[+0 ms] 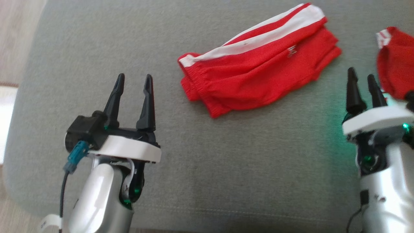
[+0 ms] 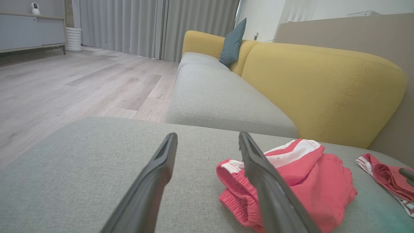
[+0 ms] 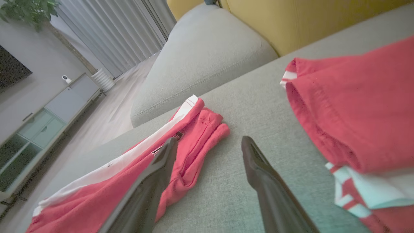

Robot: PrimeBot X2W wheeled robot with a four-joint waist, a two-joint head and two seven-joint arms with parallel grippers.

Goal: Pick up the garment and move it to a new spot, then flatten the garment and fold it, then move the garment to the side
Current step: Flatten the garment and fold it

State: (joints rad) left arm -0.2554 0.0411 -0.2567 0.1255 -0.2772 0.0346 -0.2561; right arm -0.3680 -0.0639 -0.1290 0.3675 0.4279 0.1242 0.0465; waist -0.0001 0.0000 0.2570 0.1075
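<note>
The garment [image 1: 258,61] is a pair of red shorts with a white side stripe, lying folded on the grey cushion [image 1: 200,155]. It shows ahead and right of the fingers in the left wrist view [image 2: 291,181] and at the lower left in the right wrist view [image 3: 129,174]. My left gripper [image 1: 134,82] hovers open to the left of the shorts, empty. At the cushion's right side my right gripper [image 1: 362,77] stands open and empty, between the shorts and a second red garment.
A second red garment [image 1: 396,61] with white trim lies at the far right edge of the cushion [image 3: 355,110]. A yellow sofa back [image 2: 323,87] and another grey seat [image 2: 220,97] stand beyond. Wooden floor [image 2: 64,84] lies off the cushion's left edge.
</note>
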